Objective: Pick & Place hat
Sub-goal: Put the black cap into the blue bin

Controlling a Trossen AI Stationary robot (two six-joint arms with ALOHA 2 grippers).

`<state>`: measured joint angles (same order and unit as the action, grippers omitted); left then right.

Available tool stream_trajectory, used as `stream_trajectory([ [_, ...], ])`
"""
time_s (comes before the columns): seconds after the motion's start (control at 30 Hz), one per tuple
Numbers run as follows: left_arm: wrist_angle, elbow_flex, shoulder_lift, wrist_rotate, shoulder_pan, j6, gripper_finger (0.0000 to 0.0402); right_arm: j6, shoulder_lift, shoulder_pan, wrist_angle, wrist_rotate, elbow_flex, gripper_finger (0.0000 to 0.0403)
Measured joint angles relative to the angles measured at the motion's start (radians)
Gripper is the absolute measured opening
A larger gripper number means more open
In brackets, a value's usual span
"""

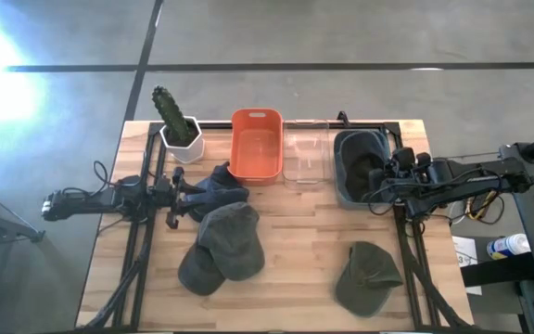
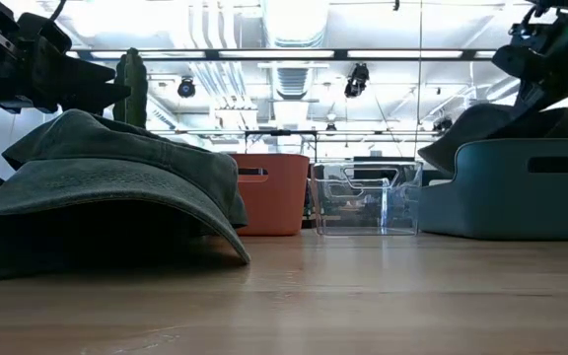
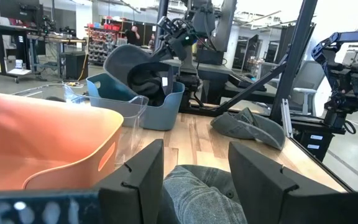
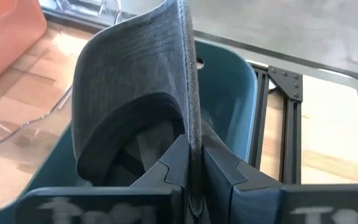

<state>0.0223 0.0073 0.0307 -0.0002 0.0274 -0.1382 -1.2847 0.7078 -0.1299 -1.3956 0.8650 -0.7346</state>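
A dark grey cap stands tilted in the blue-grey bin at the table's far right, and my right gripper is shut on it. My left gripper is open at the table's left. Its fingers stand on either side of a blue denim hat, also seen as the dark blue hat; whether they touch it I cannot tell. Two olive green hats lie on the table just nearer than it. Another green hat lies near the right front. My right gripper pinches the grey cap's stitched brim at its thin side edge between the two fingers, which lie across that edge. The brim sticks up above the bin's rim, tilted, while the crown hangs down inside the bin.
An orange bin and a clear plastic bin stand side by side at the far edge, left of the blue-grey bin. A potted cactus sits at the far left corner. Bare wood lies in the table's middle.
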Motion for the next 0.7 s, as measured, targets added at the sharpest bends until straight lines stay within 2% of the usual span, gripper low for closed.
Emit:
stream_trajectory([
  [0.23,0.0,0.0,0.0,0.0,0.0,0.0,0.0174,-0.025,0.0,0.0,0.017,-0.033,0.027,0.0027],
  [0.43,0.0,0.0,0.0,0.0,0.0,0.0,0.0174,-0.024,0.01,0.0,0.058,-0.036,0.04,0.0045],
  [0.53,0.0,0.0,0.0,0.0,0.0,0.0,0.0174,0.003,0.016,0.0,0.093,-0.04,0.04,0.0069],
  [0.7,0.0,0.0,0.0,0.0,0.0,0.0,0.0174,0.044,0.016,-0.001,0.117,-0.055,0.04,0.0138],
])
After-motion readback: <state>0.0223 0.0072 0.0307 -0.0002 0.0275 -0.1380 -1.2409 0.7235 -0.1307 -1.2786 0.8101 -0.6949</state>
